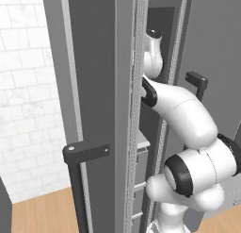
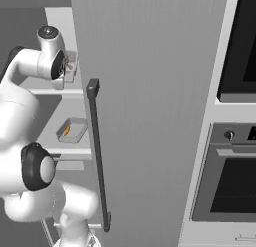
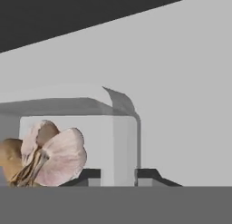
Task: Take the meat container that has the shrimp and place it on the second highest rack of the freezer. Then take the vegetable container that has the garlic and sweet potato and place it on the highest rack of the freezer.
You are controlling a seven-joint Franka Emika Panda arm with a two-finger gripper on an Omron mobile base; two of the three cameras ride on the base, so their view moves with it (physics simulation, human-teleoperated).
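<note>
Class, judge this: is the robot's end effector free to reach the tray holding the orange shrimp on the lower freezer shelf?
Probably yes: the grey shrimp tray sits near the open shelf's front, just below the end effector.

1. One freezer (image 2: pixel 150 91), its door standing open.
2. Two containers: the vegetable container (image 3: pixel 123 141) on the upper rack, the meat container (image 2: pixel 71 130) at six o'clock below it.
3. One shrimp (image 2: pixel 66 130).
4. One garlic (image 3: pixel 59 157).
5. One sweet potato (image 3: pixel 9 157).
6. One oven (image 2: pixel 227 186).

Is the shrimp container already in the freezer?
In: the shrimp container sits on a freezer shelf, one rack below the gripper.
</note>
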